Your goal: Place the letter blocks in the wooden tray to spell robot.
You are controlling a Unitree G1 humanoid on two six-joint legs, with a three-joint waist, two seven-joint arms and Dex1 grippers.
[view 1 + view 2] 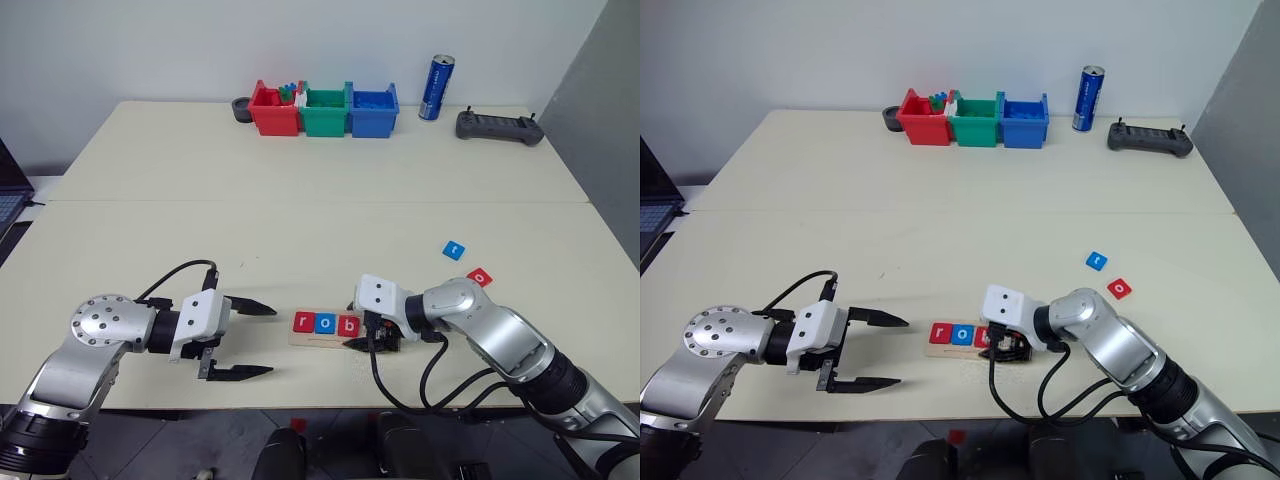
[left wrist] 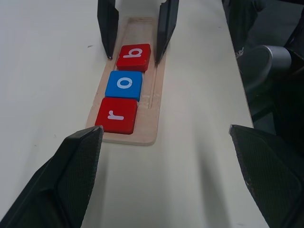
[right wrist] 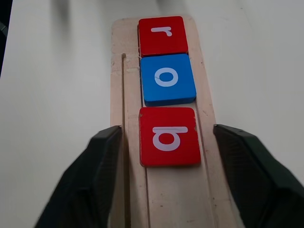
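Half the wooden tray point(image 1: 325, 338) hides under the spread right gripper point(image 1: 366, 338).

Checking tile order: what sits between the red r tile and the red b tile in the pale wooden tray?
The blue o tile, flat in the pale wooden tray between the red r tile and the red b tile; the right wrist view shows it.
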